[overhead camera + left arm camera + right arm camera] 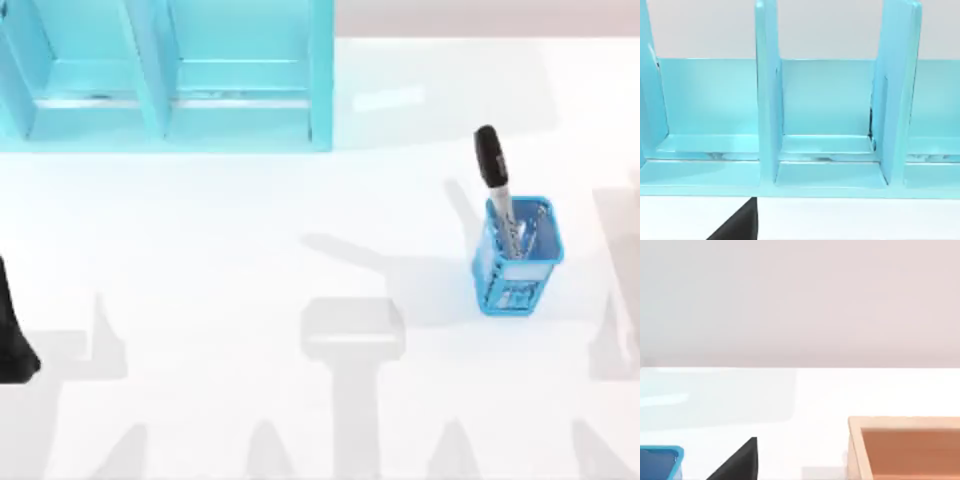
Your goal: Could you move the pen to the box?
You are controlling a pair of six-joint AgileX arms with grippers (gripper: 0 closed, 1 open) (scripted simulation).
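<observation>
Open counter mid-field; obstacles at far left, right, and right edge.

Counter (300,420) bare across the centre and front, free passage there. Rack (165,75) stands along the far left, upright dividers splitting it into narrow bays. Cup (517,260) stands alone at right, room all round it; pen (494,175) leans out of its top toward the far side, cap end up, clear above. Box (905,450) open-topped, well apart from the cup. Left arm (12,330) at the left edge.
</observation>
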